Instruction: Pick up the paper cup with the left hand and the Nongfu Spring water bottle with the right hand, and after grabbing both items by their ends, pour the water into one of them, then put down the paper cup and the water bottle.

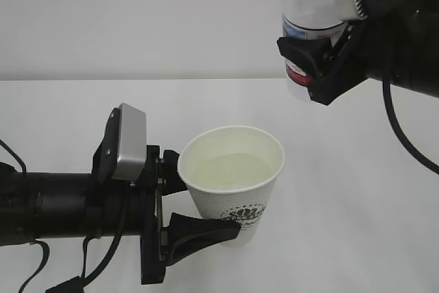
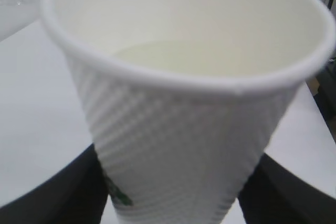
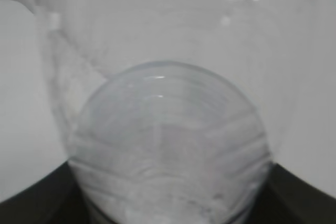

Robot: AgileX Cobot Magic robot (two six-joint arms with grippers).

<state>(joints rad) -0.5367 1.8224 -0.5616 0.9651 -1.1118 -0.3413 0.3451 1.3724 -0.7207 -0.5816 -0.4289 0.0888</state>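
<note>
Two arms are working over a white worktop [image 1: 357, 190]. Coming in low and level from the left edge of the exterior view, the left hand [image 1: 180, 200] is stretching horizontally, its grey block [image 1: 129, 143] facing up. Its fingers [image 1: 199, 230] are pinching the cup [image 1: 236, 180] low on its wall, one on each side; the left wrist view is showing both dark fingers [image 2: 58, 198] flanking the ribbed wall of the cup [image 2: 178, 145]. The cup is standing upright with water [image 1: 230, 171] sitting inside it, faintly yellowish.

Reaching in from the upper right corner, the right hand [image 1: 317, 56] is sloping downward and leftward. Its fingers [image 1: 302, 53] are clamping the bottle [image 1: 310, 25] around its label, holding it high, above and to the right of the cup and well apart from it. From the right wrist, the bottle [image 3: 168, 145] is filling the view, with dark fingers [image 3: 31, 203] at the lower corners.
</note>
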